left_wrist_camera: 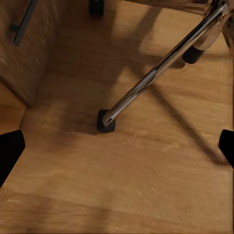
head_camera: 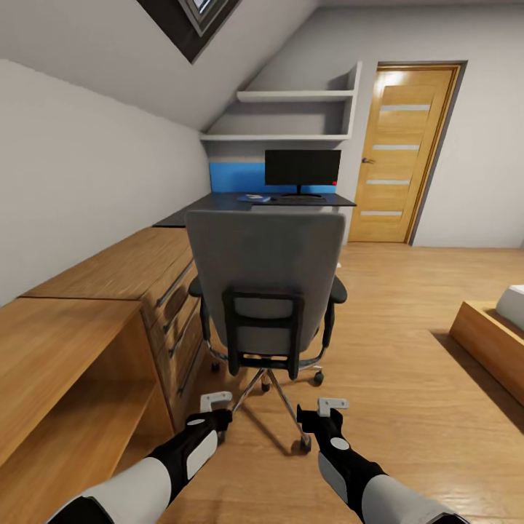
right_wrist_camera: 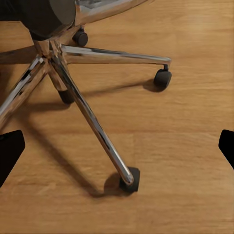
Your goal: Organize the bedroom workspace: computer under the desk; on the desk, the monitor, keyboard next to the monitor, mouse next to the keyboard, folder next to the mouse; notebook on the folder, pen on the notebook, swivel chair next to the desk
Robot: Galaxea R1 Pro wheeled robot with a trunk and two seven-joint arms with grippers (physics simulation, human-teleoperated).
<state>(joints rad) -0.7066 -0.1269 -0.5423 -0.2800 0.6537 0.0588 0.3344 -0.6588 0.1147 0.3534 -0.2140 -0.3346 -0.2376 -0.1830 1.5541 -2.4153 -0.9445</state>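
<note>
Both claws, left claw (head_camera: 216,399) and right claw (head_camera: 332,403), hang low with fingers spread wide, holding nothing. Swivel chair (head_camera: 266,291) stands just ahead, back toward camera, well short of desk (head_camera: 218,204). Probably rolls easily on castors; push at the stiff backrest frame.

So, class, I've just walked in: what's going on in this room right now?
A two-armed robot stands behind the swivel chair, facing its grey back. The left gripper and right gripper are both open and empty, held low over the wooden floor near the chair's chrome base. Beyond the chair, the monitor is on the black desk, with something blue lying flat beside it. Nothing is being held.
</note>
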